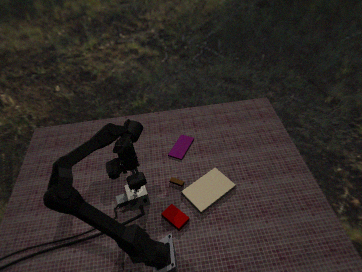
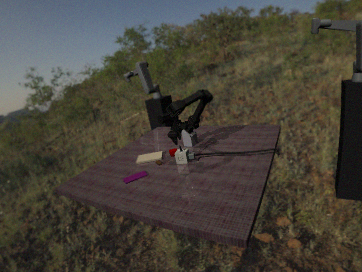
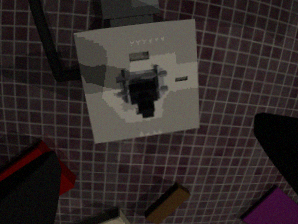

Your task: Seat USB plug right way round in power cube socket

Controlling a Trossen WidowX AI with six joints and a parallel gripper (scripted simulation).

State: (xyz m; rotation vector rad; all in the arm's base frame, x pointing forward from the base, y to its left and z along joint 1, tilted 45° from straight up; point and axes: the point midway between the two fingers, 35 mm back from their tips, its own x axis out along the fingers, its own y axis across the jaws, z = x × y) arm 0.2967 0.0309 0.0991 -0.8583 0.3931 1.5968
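The power cube [image 1: 142, 191] [image 2: 181, 158] [image 3: 107, 122] stands on the table, its pale top facing up. The dark USB plug [image 3: 144, 92] stands up from the middle of that top in the wrist view. How deep it sits and which way round it is cannot be told. Two small slots show in the top beside it. My gripper [image 1: 125, 174] [image 3: 159, 142] is open and empty, pointing down above the cube. In the wrist view its fingertips are wide apart, low at the left and at the right, and neither touches the plug.
A red block [image 1: 175, 217] [image 2: 172, 152] [image 3: 67, 183], a brown block [image 1: 176, 182] [image 2: 159, 162] [image 3: 167, 204], a cream slab [image 1: 208, 190] [image 2: 150, 158] and a purple slab [image 1: 181, 147] [image 2: 135, 176] [image 3: 275, 210] lie nearby. A grey connector [image 3: 130, 10] adjoins the cube. Dark cables [image 1: 75, 238] [image 2: 230, 153] cross the table.
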